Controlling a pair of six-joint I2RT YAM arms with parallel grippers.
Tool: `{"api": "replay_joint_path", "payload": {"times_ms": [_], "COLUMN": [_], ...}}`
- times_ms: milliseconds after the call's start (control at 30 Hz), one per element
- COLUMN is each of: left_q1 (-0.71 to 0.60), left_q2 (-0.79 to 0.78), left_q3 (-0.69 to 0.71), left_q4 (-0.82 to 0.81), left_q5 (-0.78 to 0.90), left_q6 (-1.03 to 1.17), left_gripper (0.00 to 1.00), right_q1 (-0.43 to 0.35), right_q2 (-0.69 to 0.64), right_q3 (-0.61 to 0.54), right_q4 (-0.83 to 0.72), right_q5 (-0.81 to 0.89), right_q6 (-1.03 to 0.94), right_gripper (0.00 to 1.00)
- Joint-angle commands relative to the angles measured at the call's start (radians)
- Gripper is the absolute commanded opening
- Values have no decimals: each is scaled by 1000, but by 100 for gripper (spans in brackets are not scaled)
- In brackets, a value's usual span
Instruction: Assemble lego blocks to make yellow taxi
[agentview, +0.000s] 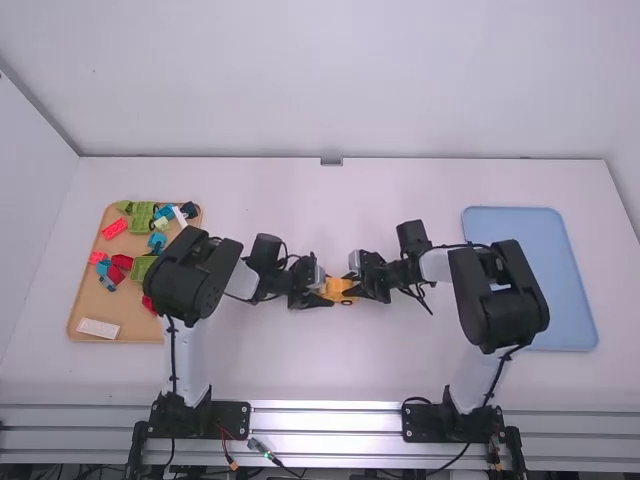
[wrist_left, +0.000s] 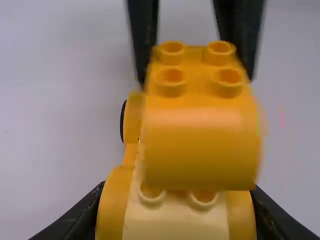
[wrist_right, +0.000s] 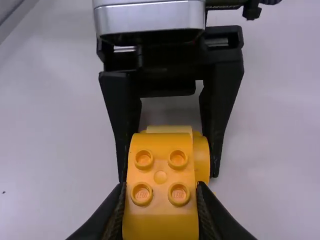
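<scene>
1. White table (agentview: 270, 370), plain white wall (agentview: 340, 90) behind it, side wall at left, silver metal rails (agentview: 325, 420) along the near edge.
2. Taxi parts were mid-table between the arms, yellow wheeled car base (wrist_left: 134, 117) carrying a cream block (wrist_left: 175, 220).
3. Left gripper (agentview: 323, 297): fingers clamped on the car base's sides.
4. Right gripper (agentview: 352, 291): fingers pinched the curved yellow block (wrist_right: 160, 177), studs showing; couldn't tell if it was joined to the base.
5. Tan tray (agentview: 133, 325), table's left: green, red, blue, white blocks.
6. Blue tray (agentview: 515, 225) lay at right.
</scene>
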Motion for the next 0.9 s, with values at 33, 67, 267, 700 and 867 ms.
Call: {"api": "replay_joint_path", "payload": {"times_ms": [33,67,267,700,867], "left_q1": [-4,-3,-3,-6,-11], "left_q2": [5,5,5,5,5], "left_q3": [-11,-11,-12,-12,-12], "left_q4": [-10,-10,-11,-36,-47], "left_q5": [-59,-60,-60,-60,-60], "left_q6": [-42,-42,-42,-24,-5], "left_gripper": [26,27,27,27,26], "right_q1": [12,15,22,0,-32], "right_q2": [-11,-9,-3,-3,-4], "right_q3": [-22,-22,-41,-98,-48], "right_q4": [-11,-11,59,307,212], "right_q5": [14,13,9,14,-34], "right_q6": [-15,-15,3,163,143], "right_gripper": [0,0,0,0,0]}}
